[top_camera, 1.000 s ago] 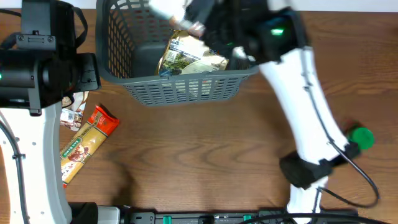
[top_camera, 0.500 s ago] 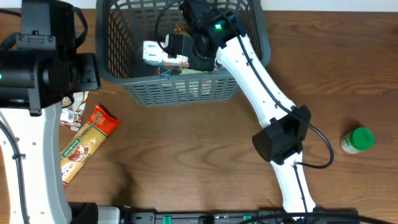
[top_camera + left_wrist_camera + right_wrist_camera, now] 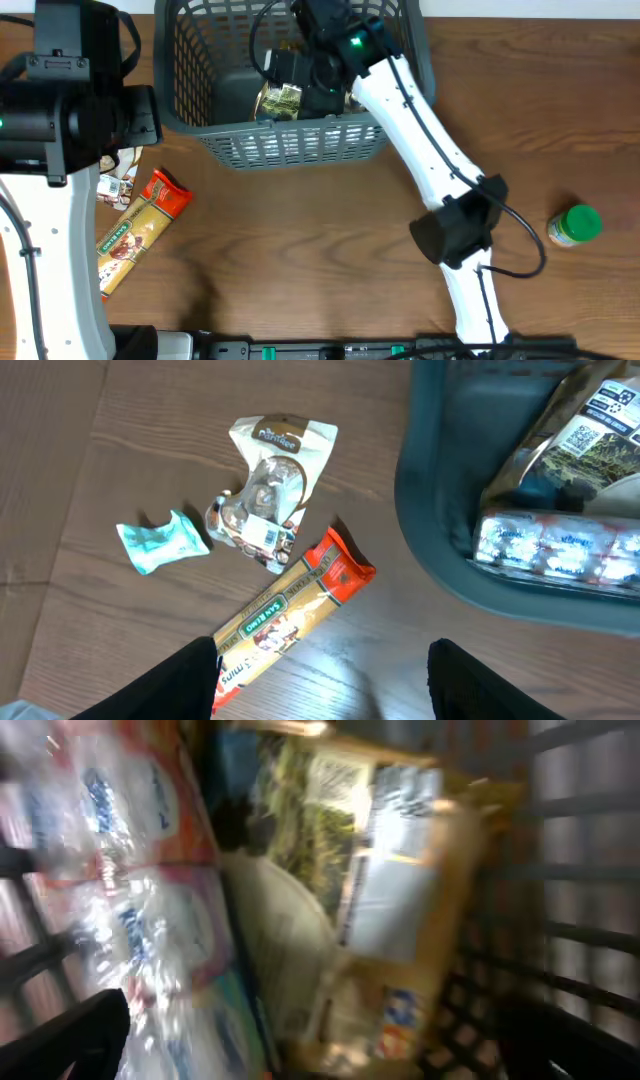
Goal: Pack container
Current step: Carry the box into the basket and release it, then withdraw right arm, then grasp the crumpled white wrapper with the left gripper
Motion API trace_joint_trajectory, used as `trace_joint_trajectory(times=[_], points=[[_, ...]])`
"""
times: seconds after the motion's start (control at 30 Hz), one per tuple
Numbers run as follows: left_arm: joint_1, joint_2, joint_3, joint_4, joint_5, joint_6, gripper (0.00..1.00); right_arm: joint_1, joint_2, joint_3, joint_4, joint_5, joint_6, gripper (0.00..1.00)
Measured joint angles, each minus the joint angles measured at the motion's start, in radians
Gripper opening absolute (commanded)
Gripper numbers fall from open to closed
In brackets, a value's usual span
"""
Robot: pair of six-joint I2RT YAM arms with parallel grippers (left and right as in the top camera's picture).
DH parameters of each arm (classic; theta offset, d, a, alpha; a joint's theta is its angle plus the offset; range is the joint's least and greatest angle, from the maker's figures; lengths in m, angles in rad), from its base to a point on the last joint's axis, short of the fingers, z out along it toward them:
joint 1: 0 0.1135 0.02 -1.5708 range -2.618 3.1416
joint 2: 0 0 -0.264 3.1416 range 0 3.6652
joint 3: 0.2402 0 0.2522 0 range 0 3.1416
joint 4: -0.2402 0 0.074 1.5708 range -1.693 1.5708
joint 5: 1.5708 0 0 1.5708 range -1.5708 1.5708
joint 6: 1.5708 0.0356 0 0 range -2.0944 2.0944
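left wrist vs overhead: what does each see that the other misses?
Left wrist only: the teal wrapper beside the white pouch; in the overhead view the left arm covers that spot. Overhead only: the green-lidded jar at the table's right, and the right arm reaching into the container. Both: the container, the long yellow-and-red packet to its left, and a brown packet inside it.

- A brown wood-grain table (image 3: 300, 260) fills nearly the whole overhead view.
- A narrow white strip (image 3: 530, 8) runs along its far edge.
- Soft light leaves a faint sheen on the tabletop.
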Motion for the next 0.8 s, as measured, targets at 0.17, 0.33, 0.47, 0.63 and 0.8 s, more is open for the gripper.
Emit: trace_joint_trajectory(times=[0.17,0.33,0.47,0.63,0.8], points=[[0.000,0.000,0.000,0.000,-0.011,0.000,0.66,-0.011,-0.190,0.000,0.149,0.039,0.142,0.99],[0.045,0.000,0.000,0.000,-0.019,-0.018,0.74,-0.131,-0.427,0.013,0.217,0.090,0.386,0.99],[0.133,0.000,0.000,0.000,-0.020,-0.033,0.80,-0.327,-0.563,0.032,0.159,0.124,0.603,0.99],[0.243,0.001,0.000,0.027,-0.014,0.005,0.84,-0.498,-0.608,0.035,0.006,0.139,0.785,0.99],[0.335,0.051,-0.002,0.128,-0.007,0.117,0.86,-0.584,-0.586,0.023,-0.065,0.141,0.853,0.99]])
